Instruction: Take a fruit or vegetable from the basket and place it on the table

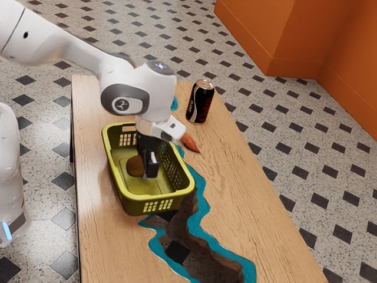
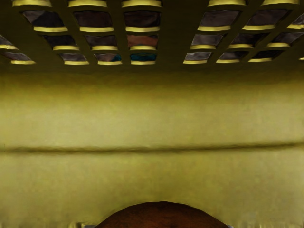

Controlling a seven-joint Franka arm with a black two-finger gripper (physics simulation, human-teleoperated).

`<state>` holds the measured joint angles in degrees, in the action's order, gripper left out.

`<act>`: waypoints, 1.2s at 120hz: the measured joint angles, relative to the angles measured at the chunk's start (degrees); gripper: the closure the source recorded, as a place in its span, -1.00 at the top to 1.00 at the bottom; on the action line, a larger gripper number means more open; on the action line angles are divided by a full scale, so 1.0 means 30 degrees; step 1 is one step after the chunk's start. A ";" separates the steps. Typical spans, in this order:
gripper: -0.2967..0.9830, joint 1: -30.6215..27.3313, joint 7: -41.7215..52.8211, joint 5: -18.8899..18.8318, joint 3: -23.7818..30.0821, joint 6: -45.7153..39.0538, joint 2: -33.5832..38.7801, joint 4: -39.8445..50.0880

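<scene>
On the wooden table (image 1: 97,236), bare wood is seen along both long sides of the green basket (image 1: 115,184). Gripper (image 1: 151,170) is enclosed by its walls (tight-ish); spread or pinch can't be told. Brown round produce (image 1: 134,167) is seen right at it, inside.

From my console, this looks most like a home or café-style room, though I can't pin down which. I'm going by the speckled pale floor (image 1: 297,227) with its dark diamond insets, the plain orange walls (image 1: 294,29) with a low baseboard, and the light wooden table (image 1: 103,242) — split by a teal-edged gap — that carries a soda can (image 1: 201,101) and a green plastic basket (image 1: 135,205).
</scene>
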<state>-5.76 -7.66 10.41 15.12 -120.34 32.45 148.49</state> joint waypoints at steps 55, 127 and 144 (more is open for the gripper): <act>-0.21 -0.0970 0.0703 -0.1523 -0.0124 0.0046 -0.1833 -0.8092; 0.48 -0.0080 0.0833 -0.2226 -0.4634 -0.0798 -1.0562 -1.5714; 0.52 -0.0436 -0.7457 -0.1765 -0.4972 0.4042 -0.9348 -1.9385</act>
<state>-7.07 -30.03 5.11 0.20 -108.22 4.41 90.33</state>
